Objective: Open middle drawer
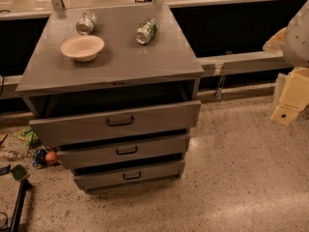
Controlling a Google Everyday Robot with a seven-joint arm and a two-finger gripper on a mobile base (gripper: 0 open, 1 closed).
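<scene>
Camera view: arm (299,33) right edge, jaws down, clear of middle drawer (91,154).

Open floor (217,178) fronts the middle drawer (154,148); the top drawer (159,117) juts out above it; the gripper (289,103) hangs beyond the cabinet's (116,64) right edge.

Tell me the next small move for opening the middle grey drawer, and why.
Probably bring the cream-coloured gripper across and down toward the small black bar handle of the middle grey drawer: it hangs at the picture's right edge, apart from the grey cabinet, and that drawer is barely out.
</scene>
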